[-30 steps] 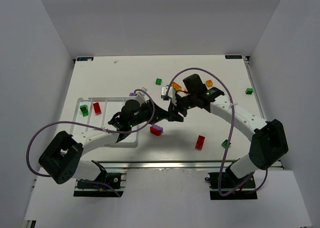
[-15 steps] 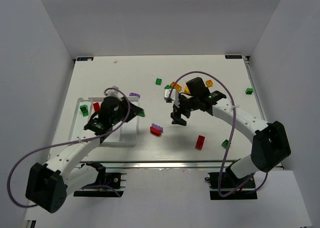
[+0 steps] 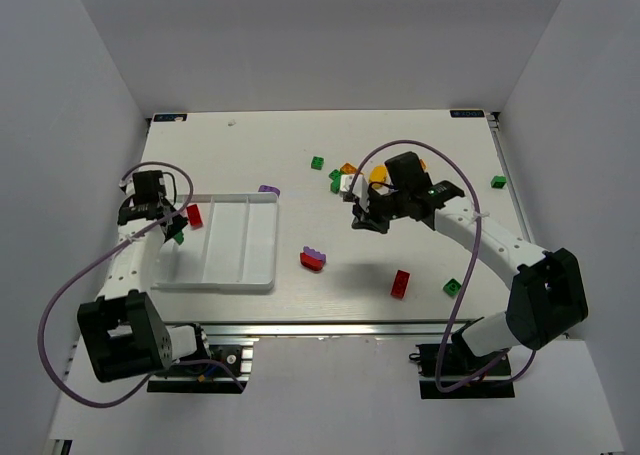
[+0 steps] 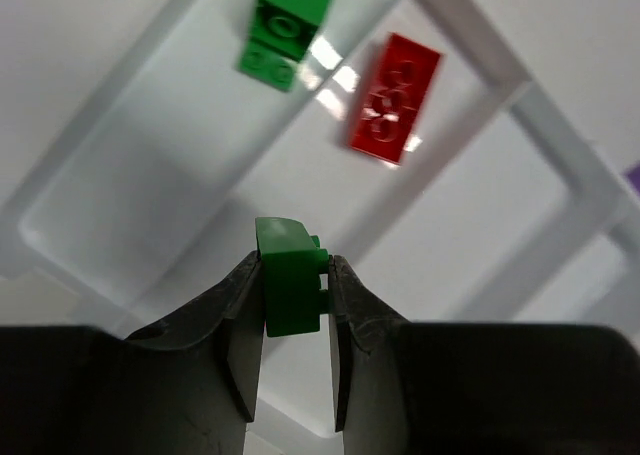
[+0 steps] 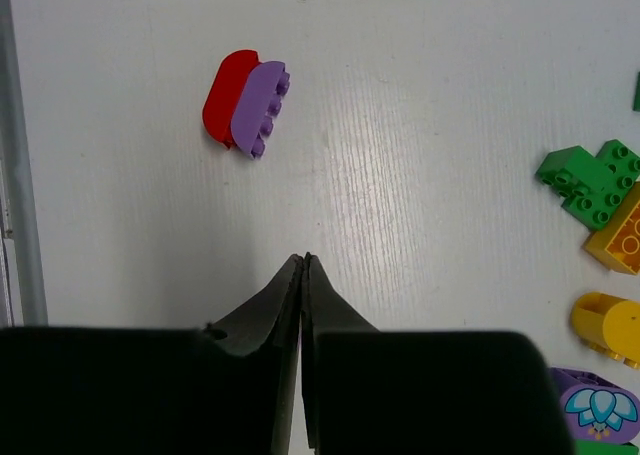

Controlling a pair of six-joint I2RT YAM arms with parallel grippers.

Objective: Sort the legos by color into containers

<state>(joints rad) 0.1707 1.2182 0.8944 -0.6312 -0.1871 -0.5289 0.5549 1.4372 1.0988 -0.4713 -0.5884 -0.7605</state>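
Legos lie scattered on the table (image 3: 300, 135) and in the tray (image 3: 240, 265). Nearest the arms, at the right, a red brick (image 3: 401, 283) and a green brick (image 3: 452, 287) sit apart. At 10 o'clock from the red brick, a red-and-purple pair (image 3: 313, 259) lies near the tray's right rim.

The left gripper (image 4: 292, 275) hangs above the tray's left end, its fingers (image 4: 245, 315) set narrowly apart and pinching a green lego (image 4: 290, 290) by two sides. Beyond it in the wrist view, a loose green (image 4: 285, 25) rests at 12 o'clock in the outermost compartment. A loose red (image 4: 395, 97) rests at 1 o'clock in the next compartment.

The right gripper (image 5: 302, 265) hovers over bare table with its fingers pressed together on nothing, and the pair is at its 11 o'clock.

At its 3 o'clock sits a cluster: green pieces (image 5: 585, 180), an orange piece (image 5: 622, 237), a yellow piece (image 5: 605, 325), and a purple piece (image 5: 597, 403) bearing a pale-blue petal print.

Farthest out are a purple brick (image 3: 267, 189) by the tray's far right corner, a far green (image 3: 317, 162), and an edge green (image 3: 498, 182) at 3 o'clock.
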